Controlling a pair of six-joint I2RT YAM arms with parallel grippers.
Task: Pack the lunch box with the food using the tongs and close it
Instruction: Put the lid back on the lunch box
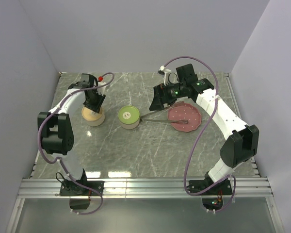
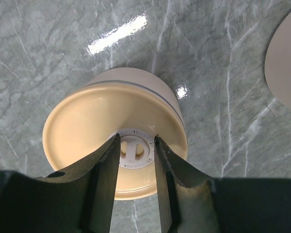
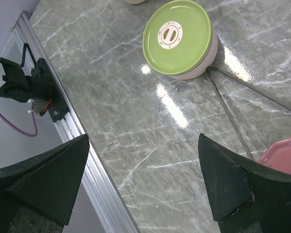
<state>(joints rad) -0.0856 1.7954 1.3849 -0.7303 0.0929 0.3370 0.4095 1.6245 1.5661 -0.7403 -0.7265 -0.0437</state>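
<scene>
Well, left of the green-lidded tub (image 1: 128, 114), the left gripper (image 2: 137, 141) is down on the beige tub (image 2: 87, 121), its fingers close either side of the lid's white knob (image 2: 135, 149); whether they pinch it I cannot tell. Right of the green-lidded tub, the tongs (image 1: 157, 120) lie touching it and reach onto the pink plate (image 1: 194, 112). Above them the right gripper (image 3: 144, 145) gapes wide, holding nothing.

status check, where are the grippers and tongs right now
Left gripper straddling beige container's lid knob, grip unclear. Right gripper open, empty. Tongs untouched, lying from green-lidded container to pink plate. Nothing blocking them.
</scene>
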